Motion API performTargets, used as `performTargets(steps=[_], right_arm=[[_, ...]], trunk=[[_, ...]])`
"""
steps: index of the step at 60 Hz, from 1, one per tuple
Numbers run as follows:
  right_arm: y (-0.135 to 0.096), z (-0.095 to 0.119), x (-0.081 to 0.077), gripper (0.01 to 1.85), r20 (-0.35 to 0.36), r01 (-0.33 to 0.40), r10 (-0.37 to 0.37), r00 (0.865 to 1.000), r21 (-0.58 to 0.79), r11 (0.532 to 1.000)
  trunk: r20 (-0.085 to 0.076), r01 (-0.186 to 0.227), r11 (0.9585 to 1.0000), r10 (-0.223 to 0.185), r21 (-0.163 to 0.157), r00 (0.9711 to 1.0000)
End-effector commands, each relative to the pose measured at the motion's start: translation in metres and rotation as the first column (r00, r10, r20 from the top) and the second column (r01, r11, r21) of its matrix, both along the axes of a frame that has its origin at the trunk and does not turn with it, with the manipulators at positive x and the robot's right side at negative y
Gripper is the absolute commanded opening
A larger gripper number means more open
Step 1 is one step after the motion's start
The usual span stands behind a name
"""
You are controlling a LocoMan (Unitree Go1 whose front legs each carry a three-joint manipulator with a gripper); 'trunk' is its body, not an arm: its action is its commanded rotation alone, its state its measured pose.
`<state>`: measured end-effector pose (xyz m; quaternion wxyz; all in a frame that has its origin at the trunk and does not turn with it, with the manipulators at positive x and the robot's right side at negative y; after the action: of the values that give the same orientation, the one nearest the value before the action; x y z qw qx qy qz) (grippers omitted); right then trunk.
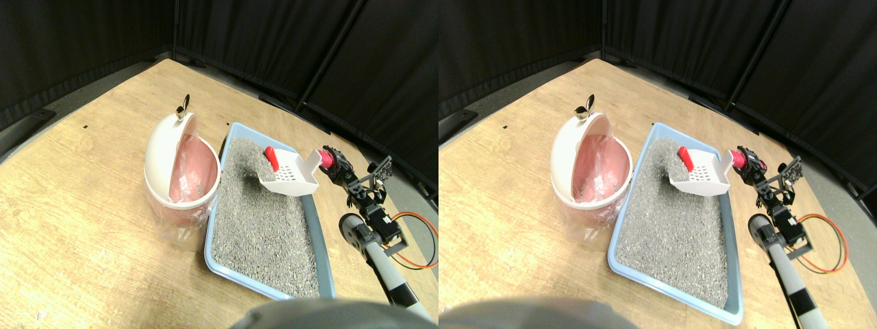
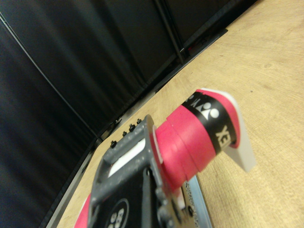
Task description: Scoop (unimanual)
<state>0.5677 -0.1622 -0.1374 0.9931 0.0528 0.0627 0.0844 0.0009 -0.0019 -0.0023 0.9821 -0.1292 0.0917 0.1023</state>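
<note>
Black curtains (image 1: 274,41) behind wooden table (image 1: 82,205)

bin (image 1: 181,168) blocks tray's (image 1: 322,226) left | scoop (image 1: 291,177) over far end | near litter (image 1: 264,226) open

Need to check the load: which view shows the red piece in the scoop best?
The stereo pair view: the red piece lies in the white scoop above the litter tray. The wrist view shows only the scoop's red wrapped handle, not the piece.

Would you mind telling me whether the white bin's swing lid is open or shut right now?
Open: the white bin has its domed lid tipped back, exposing the pink liner inside.
</note>
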Motion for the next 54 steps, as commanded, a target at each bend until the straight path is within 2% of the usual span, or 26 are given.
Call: performTargets(steps=[1,15,21,33,35,44,48,54], right_arm=[[0.002,0.008,0.001,0.05,0.039,0.023,-0.028,0.999,0.140,0.990],[0.000,-0.001,-0.006,0.05,0.084,0.025,-0.046,0.995,0.237,0.971],[0.001,-0.005,-0.010,0.05,0.092,0.053,-0.088,0.992,0.324,0.945],[0.000,-0.015,-0.013,0.05,0.130,0.024,-0.091,0.987,0.444,0.896],[0.000,-0.016,-0.014,0.05,0.121,0.037,-0.110,0.987,0.492,0.870],[-0.003,-0.016,-0.016,0.05,0.161,0.003,-0.099,0.982,0.508,0.861],[-0.006,-0.016,-0.017,0.05,0.164,-0.008,-0.098,0.982,0.547,0.837],[-0.008,-0.011,-0.019,0.05,0.179,-0.019,-0.091,0.980,0.535,0.845]], trunk=[[0.012,-0.008,1.0000,0.008,-0.005,0.9999],[0.018,-0.003,1.0000,0.003,0.000,0.9998],[0.021,-0.001,1.0000,0.001,0.002,0.9998],[0.026,0.005,1.0000,-0.005,0.005,0.9997],[0.026,0.005,1.0000,-0.005,0.005,0.9997],[0.028,0.013,0.9999,-0.014,0.008,0.9995],[0.029,0.016,0.9998,-0.016,0.009,0.9994],[0.032,0.018,0.9998,-0.018,0.009,0.9993]])
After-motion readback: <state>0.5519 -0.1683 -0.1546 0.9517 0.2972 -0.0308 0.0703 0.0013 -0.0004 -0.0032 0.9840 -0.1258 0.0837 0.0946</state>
